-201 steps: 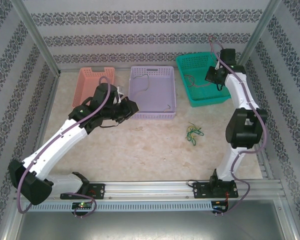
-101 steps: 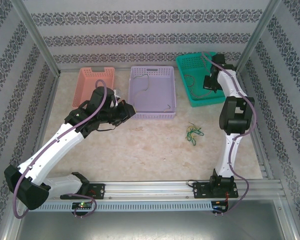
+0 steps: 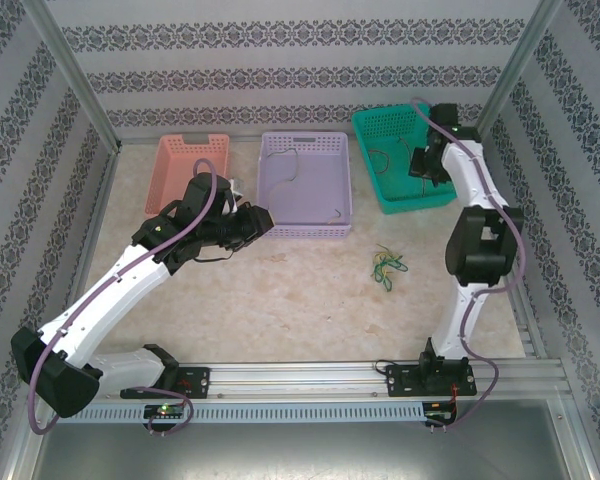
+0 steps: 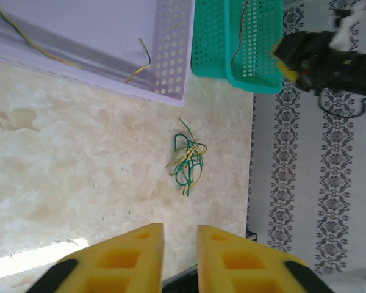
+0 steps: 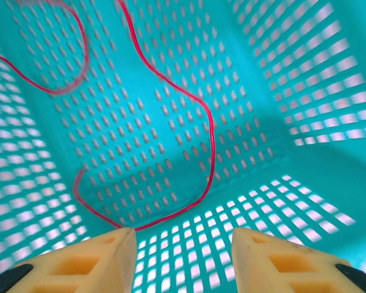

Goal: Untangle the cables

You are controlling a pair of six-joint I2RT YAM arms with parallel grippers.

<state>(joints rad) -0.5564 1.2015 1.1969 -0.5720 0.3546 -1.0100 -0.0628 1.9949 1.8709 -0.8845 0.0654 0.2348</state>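
Beside the purple basket's (image 3: 305,232) near left corner, the left tool (image 4: 180,244) hangs slightly parted, gripping nothing. A yellow cable (image 4: 36,46) lies inside that basket. Right of it, a green-and-yellow tangle (image 4: 188,160) sits on the worktop (image 3: 280,300). Further right, over the teal basket (image 3: 375,120), the right tool (image 5: 183,238) gapes empty above a red cable (image 5: 171,91). Sorting looks about midway. Next, one tool must reach the tangle and pinch a single strand.

Left arm (image 3: 130,265), right arm (image 3: 472,300): white link shells, black joint housings, mauve hoses (image 3: 208,180) looped alongside. Left claw (image 4: 180,235): bright yellow wedge fingers with square recesses, black backing. Right claw (image 5: 182,238): same form, paler yellow.
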